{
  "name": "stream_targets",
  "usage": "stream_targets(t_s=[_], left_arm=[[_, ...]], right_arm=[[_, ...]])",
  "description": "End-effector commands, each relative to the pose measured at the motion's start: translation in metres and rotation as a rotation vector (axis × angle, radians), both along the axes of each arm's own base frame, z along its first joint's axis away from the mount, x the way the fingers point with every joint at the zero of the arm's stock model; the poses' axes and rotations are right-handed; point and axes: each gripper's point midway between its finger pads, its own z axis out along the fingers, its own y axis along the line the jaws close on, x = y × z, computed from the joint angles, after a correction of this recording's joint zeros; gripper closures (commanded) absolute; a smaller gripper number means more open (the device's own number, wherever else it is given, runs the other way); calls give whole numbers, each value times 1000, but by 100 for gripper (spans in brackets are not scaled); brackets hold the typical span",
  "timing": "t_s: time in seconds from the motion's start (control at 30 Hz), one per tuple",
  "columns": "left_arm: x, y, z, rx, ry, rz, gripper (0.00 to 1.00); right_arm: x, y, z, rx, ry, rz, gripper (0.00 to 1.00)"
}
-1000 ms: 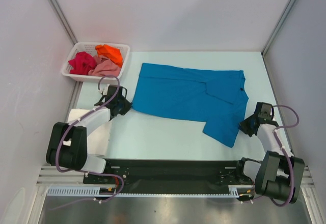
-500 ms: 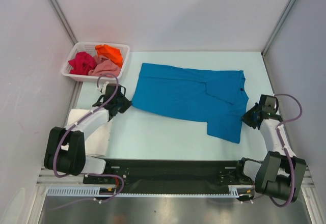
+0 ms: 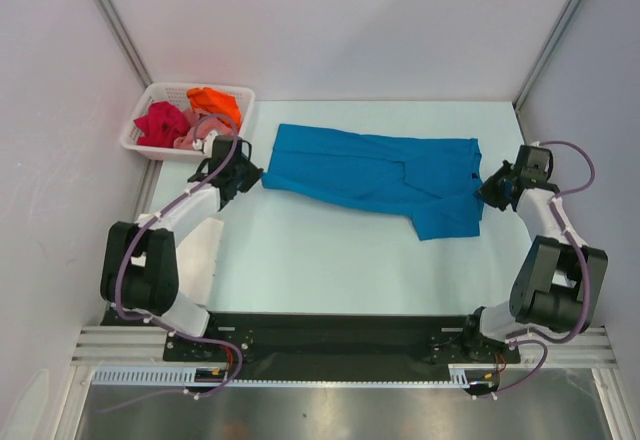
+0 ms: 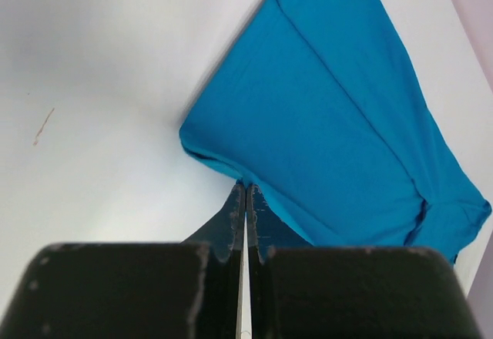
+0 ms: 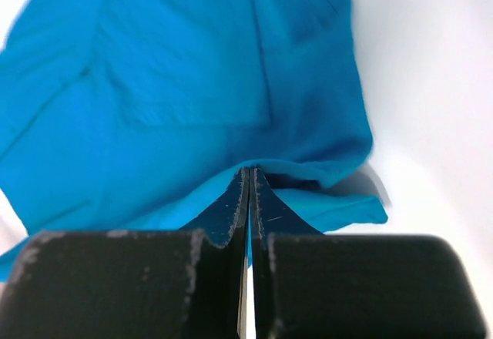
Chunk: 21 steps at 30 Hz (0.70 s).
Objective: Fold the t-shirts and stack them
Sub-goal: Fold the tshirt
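A bright blue t-shirt (image 3: pixel 375 175) lies spread across the far middle of the table, its near edge lifted and folding toward the back. My left gripper (image 3: pixel 254 177) is shut on its left near corner (image 4: pixel 231 171). My right gripper (image 3: pixel 484 192) is shut on its right near edge (image 5: pixel 308 173). Crimson (image 3: pixel 161 122), orange (image 3: pixel 215 103) and dusty pink (image 3: pixel 196 135) t-shirts lie crumpled in the white basket (image 3: pixel 140 114). A folded white t-shirt is in view.
The white slotted basket stands at the table's far left corner, right behind my left arm. White walls close in the left, back and right sides. The folded white t-shirt lies at the near left.
Both grippers have moved away from the near edge toward the back, carrying the blue shirt's near edge with them. The shirt's visible area has shrunk as it folds over.
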Motion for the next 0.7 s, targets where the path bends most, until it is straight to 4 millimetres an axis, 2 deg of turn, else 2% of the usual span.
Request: stream_targets(t_s=[0.0, 0.03, 0.07, 0.13, 0.17, 0.2, 0.23, 0.3, 0.33, 0.37, 0.4, 0.67], left_arm=[[26, 5, 16, 26, -61, 21, 100], [31, 4, 20, 24, -70, 21, 100], [35, 4, 15, 27, -58, 24, 99], [42, 3, 19, 24, -69, 27, 100], [45, 2, 18, 23, -67, 26, 100], [48, 1, 13, 25, -57, 26, 100], [54, -1, 16, 23, -64, 21, 100], [58, -3, 8, 23, -46, 16, 100], [63, -4, 11, 20, -55, 12, 100], [64, -5, 9, 19, -49, 9, 99], [66, -8, 2, 17, -36, 2, 100], [79, -6, -7, 30, -24, 17, 100]], right_arm=[[33, -7, 19, -20, -76, 43, 100], [41, -9, 25, -23, -91, 47, 100], [45, -10, 17, -12, -72, 49, 100], [56, -12, 23, -7, -91, 45, 100], [61, -12, 18, 5, -81, 47, 100], [66, -13, 20, 6, -89, 48, 100], [74, -15, 26, 3, -103, 46, 100], [82, -18, 22, 5, -94, 47, 100], [85, -19, 22, 6, -93, 47, 100], [93, -20, 29, 4, -112, 52, 100], [97, -21, 22, 9, -96, 54, 100], [129, -25, 21, 29, -119, 69, 100]])
